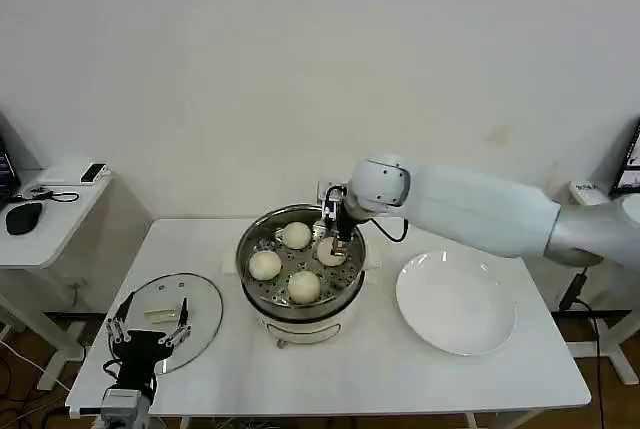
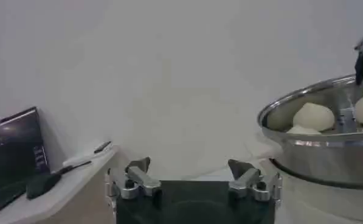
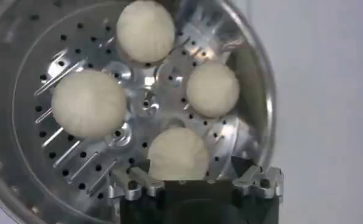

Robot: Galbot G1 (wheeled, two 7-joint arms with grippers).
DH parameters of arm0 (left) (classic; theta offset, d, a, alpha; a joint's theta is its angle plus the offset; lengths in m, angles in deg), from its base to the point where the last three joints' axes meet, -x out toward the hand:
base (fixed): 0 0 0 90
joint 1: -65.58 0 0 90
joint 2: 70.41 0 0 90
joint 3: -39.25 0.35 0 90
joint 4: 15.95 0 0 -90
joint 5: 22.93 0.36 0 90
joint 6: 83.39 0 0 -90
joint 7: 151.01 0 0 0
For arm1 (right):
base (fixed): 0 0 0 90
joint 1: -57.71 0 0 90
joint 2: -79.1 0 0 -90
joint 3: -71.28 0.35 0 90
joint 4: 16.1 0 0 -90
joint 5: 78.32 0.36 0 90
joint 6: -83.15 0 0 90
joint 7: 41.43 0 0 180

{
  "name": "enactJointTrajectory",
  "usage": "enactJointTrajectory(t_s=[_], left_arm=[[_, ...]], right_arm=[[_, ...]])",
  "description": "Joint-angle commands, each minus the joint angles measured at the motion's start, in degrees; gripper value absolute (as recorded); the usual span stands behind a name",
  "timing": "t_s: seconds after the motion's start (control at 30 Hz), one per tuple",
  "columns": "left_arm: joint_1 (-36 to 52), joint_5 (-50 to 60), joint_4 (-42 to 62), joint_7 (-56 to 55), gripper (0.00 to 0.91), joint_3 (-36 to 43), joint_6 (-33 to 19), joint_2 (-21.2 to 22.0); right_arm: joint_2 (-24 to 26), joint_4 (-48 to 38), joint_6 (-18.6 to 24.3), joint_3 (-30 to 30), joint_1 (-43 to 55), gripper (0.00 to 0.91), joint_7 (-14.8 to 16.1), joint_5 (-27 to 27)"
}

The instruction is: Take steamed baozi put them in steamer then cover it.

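Several cream-white steamed baozi lie on the perforated tray of the shiny steamer (image 1: 246,252) at mid-table. My right gripper (image 1: 335,240) hangs just above the right-hand baozi (image 1: 329,253). In the right wrist view that baozi (image 3: 178,152) sits on the tray between the spread fingers of the right gripper (image 3: 188,164), with a gap on one side, so it is open. The other baozi (image 3: 89,102) rest around it. My left gripper (image 1: 150,326) is held high at the front left, open and holding nothing, above the glass lid (image 1: 195,304).
A bare white plate (image 1: 455,305) lies right of the steamer. The glass lid lies flat on the table's front left. A side desk (image 1: 50,211) with a mouse stands to the left. The left wrist view shows the steamer rim (image 2: 315,143) to one side.
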State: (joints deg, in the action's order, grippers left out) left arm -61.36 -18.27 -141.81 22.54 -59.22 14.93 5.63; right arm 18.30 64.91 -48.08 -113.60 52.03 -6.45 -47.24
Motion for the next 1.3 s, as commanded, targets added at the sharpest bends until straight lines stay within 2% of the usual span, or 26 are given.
enactJointTrajectory(t_s=[0.03, 0.13, 0.17, 0.23, 0.3, 0.33, 0.37, 0.4, 0.43, 0.47, 0.5, 0.53, 0.57, 0.6, 0.67, 0.73, 0.83, 0.97, 1.1, 1.3], left_arm=[[0.2, 0.0, 0.5, -0.1, 0.907, 0.0, 0.0, -0.1], [0.5, -0.8, 1.3, -0.6, 0.907, 0.0, 0.1, 0.0], [0.6, -1.2, 1.8, -0.5, 0.907, 0.0, 0.1, 0.0], [0.8, -1.5, 2.1, -0.3, 0.907, 0.1, -0.2, -0.1], [1.0, -1.5, 2.6, -0.1, 0.907, 0.1, -0.2, -0.2], [1.3, -1.5, 2.9, 0.0, 0.907, 0.1, -0.3, -0.3], [1.6, -1.5, 3.3, -0.2, 0.907, 0.1, -0.3, -0.3], [1.7, -1.5, 3.5, -0.2, 0.907, 0.0, -0.2, -0.4], [1.9, -1.4, 4.0, -0.3, 0.907, 0.0, -0.1, -0.5], [2.1, -1.4, 4.4, -0.5, 0.907, -0.1, 0.0, -0.6], [2.1, -1.3, 4.5, -0.6, 0.907, -0.1, 0.1, -0.7], [2.1, -1.1, 4.8, -0.6, 0.907, -0.1, 0.3, -0.9], [2.1, -1.0, 5.1, -0.8, 0.907, 0.0, 0.3, -1.1], [2.1, -0.4, 5.4, -1.3, 0.907, 0.0, 0.3, -1.3], [2.0, 1.6, 6.2, -1.7, 0.907, -0.1, 0.2, -1.8], [1.9, 3.9, 6.8, -2.2, 0.907, -0.3, 0.2, -2.7], [1.6, 11.0, 8.0, -2.6, 0.907, -1.0, -0.2, -4.5], [-0.6, 22.3, 9.7, -3.4, 0.907, -1.6, -0.5, -8.3], [-2.5, 34.3, 13.2, -6.1, 0.907, -2.0, -2.8, -10.5], [-3.0, 49.4, 18.6, -9.2, 0.907, -1.1, -5.9, -11.8]], right_arm=[[8.2, 8.4, 1.8, 10.9, -3.6, 0.907, -14.4, 4.8], [11.6, 12.9, 5.4, 17.6, -10.3, 0.907, -21.5, 4.9], [12.8, 14.9, 7.6, 22.2, -15.4, 0.907, -23.6, 4.7], [14.8, 17.7, 10.4, 27.8, -22.0, 0.907, -28.4, 3.2], [16.5, 20.0, 15.6, 34.1, -29.9, 0.907, -30.6, -0.8], [17.2, 21.4, 16.7, 38.7, -33.9, 0.907, -31.9, -1.5], [17.5, 22.7, 19.2, 44.3, -40.3, 0.907, -32.9, -5.1], [17.6, 23.2, 19.6, 47.2, -43.6, 0.907, -32.9, -7.6], [18.1, 23.9, 23.3, 51.9, -48.2, 0.907, -33.5, -10.4], [18.0, 24.4, 24.6, 57.7, -53.9, 0.907, -33.6, -12.3], [17.8, 24.6, 24.8, 58.9, -55.7, 0.907, -33.6, -12.9], [16.6, 25.8, 26.4, 67.7, -63.3, 0.907, -32.9, -15.6], [15.8, 26.6, 27.7, 73.0, -67.7, 0.907, -32.4, -16.4], [15.3, 27.3, 28.2, 75.9, -71.2, 0.907, -31.7, -16.8], [12.2, 28.7, 30.3, 87.8, -81.0, 0.907, -30.2, -19.7], [8.9, 29.7, 32.4, 96.1, -87.8, 0.907, -27.7, -21.6], [1.4, 30.4, 36.0, 108.1, -96.3, 0.907, -26.3, -23.6], [-6.7, 32.4, 40.4, 116.1, -104.2, 0.907, -25.9, -24.9], [-11.7, 34.3, 42.3, 119.9, -108.2, 0.907, -26.3, -24.1], [-13.3, 34.8, 43.0, 118.6, -111.7, 0.907, -26.1, -25.3]])
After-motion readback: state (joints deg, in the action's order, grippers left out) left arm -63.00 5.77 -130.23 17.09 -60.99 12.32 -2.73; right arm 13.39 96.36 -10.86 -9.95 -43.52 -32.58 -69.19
